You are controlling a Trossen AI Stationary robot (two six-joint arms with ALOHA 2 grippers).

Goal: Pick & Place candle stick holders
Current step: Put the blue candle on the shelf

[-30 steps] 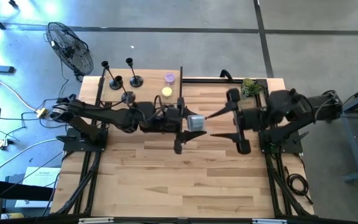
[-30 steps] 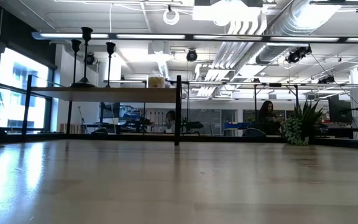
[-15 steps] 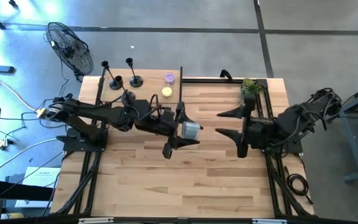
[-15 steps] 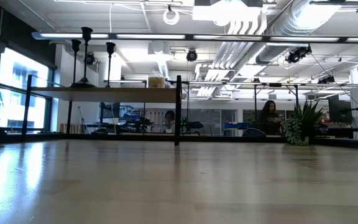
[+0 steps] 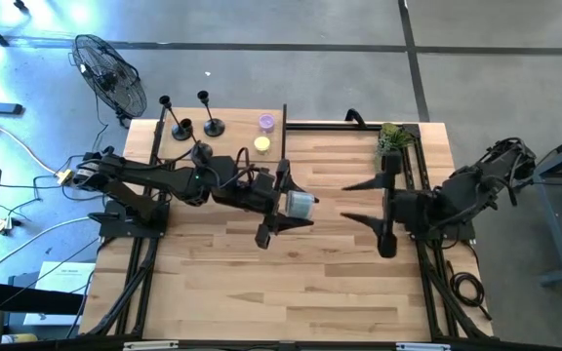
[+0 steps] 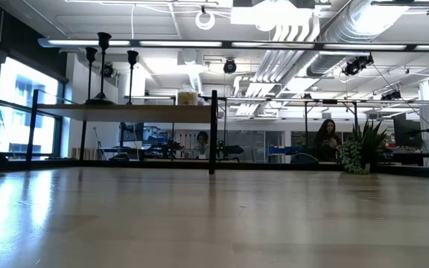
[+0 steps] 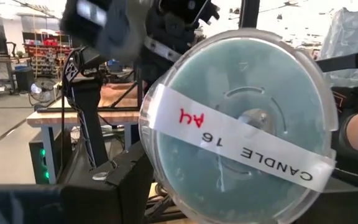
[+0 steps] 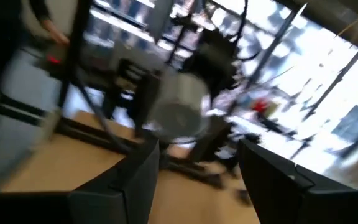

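Observation:
Three black candle stick holders (image 5: 201,151) (image 5: 180,127) (image 5: 213,125) stand on their round bases at the table's far left, on a raised shelf (image 6: 125,112) in the low view, where their tops (image 6: 103,39) show. No gripper is near them. My left gripper (image 5: 296,205) is at mid-table, shut on a pale teal candle jar (image 5: 301,204) with a label reading "CANDLE 16 A4" (image 7: 241,134). My right gripper (image 5: 357,200) stands open to the right of the jar, apart from it, with nothing between its fingers (image 8: 135,180). My left gripper pinches the candle jar's round side wall (image 7: 149,155) between its two fingers. The fingers (image 7: 123,180) come level from the table's left. The jar lies on its side, its flat labelled end facing back toward my left wrist, lifted clear of the table.
A yellow candle (image 5: 261,144) and a purple one (image 5: 265,122) sit on the far shelf beside an upright black post (image 5: 285,132). A potted plant (image 5: 393,136) stands at the far right. A fan (image 5: 110,73) is beyond the table's far left corner. People show in the room behind.
My right gripper has drawn back from the jar toward the table's right edge and swung a little toward the near edge, staying open. My left gripper has turned slightly, carrying the jar a little toward the near edge, still clear of the table.

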